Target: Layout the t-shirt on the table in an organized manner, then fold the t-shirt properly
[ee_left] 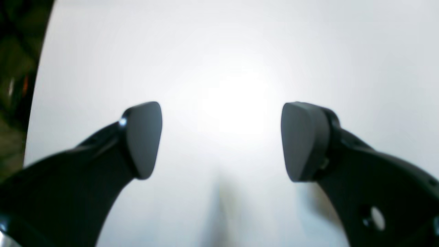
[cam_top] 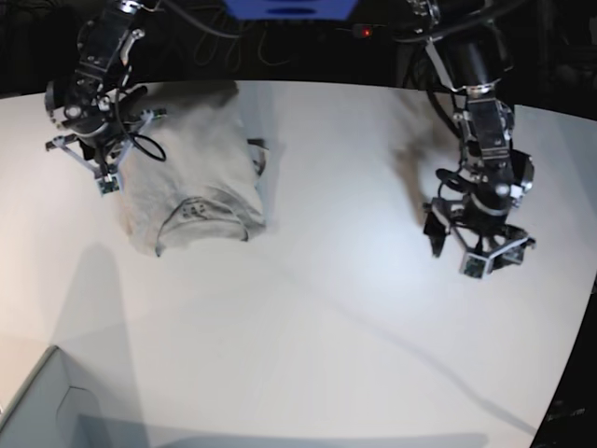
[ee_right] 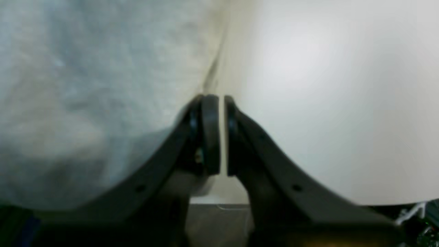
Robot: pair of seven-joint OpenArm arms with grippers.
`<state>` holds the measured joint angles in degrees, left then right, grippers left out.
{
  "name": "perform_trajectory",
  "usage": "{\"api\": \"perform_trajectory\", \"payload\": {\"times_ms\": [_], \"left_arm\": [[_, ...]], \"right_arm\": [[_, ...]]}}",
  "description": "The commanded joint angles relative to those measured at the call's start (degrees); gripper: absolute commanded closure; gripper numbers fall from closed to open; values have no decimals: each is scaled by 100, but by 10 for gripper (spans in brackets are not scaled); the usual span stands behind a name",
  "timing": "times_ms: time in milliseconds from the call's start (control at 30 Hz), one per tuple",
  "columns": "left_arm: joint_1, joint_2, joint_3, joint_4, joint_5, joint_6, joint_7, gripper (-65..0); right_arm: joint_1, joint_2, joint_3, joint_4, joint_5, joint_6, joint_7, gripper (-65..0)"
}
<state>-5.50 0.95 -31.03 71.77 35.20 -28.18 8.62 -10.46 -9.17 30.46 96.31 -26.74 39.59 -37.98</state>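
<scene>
So the table (cam_top: 308, 308) is mostly bare white, and the shirt (cam_top: 201, 177) is folded up way over on the base view's left, near the far edge. It's already folded into a fairly neat rectangle, with the neckline facing the near side and its long axis running roughly far-to-near.

The thing that matters for the next move: the shirt is entirely on the right arm's side. The right gripper (ee_right: 222, 133) is right at the cloth's outer edge. In the wrist view its jaws are pressed nearly together with only a thin slit, and the fabric fills the space beside and under them. I can't tell for sure whether an edge is pinched in there or it's just closed next to it.

The left gripper (ee_left: 221, 140) is well apart from the shirt, hanging over bare table with its pads (ee_left: 144, 139) spread wide and nothing between them.

My guess is both arms draw back to the far edge next, since there's no spreading left to do.
</scene>
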Motion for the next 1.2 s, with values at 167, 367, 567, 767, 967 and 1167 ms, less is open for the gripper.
{"api": "perform_trajectory", "payload": {"times_ms": [167,367,567,767,967,1167], "left_arm": [[352,6,-453,423,-78,18,241,-521],[853,59,-497,1047,-78,18,601,-521],[1416,120,-480,2014,-993,10,1481,-293],[2057,112,-506,3078,-1828,10,3151,-5],[2998,446,-515,3729,-1828,10,3476,0],[3754,771,-515,3175,-1845,10,3397,0]], "right_arm": [[-321,17,9,70,41,41,532,-18],[-286,17,255,79,41,41,576,-18],[-75,17,1170,483,41,41,523,-18],[-523,17,1732,589,41,41,514,-18],[-1297,17,1723,307,112,41,523,-18],[-1578,165,1706,-1020,577,41,584,-18]]}}
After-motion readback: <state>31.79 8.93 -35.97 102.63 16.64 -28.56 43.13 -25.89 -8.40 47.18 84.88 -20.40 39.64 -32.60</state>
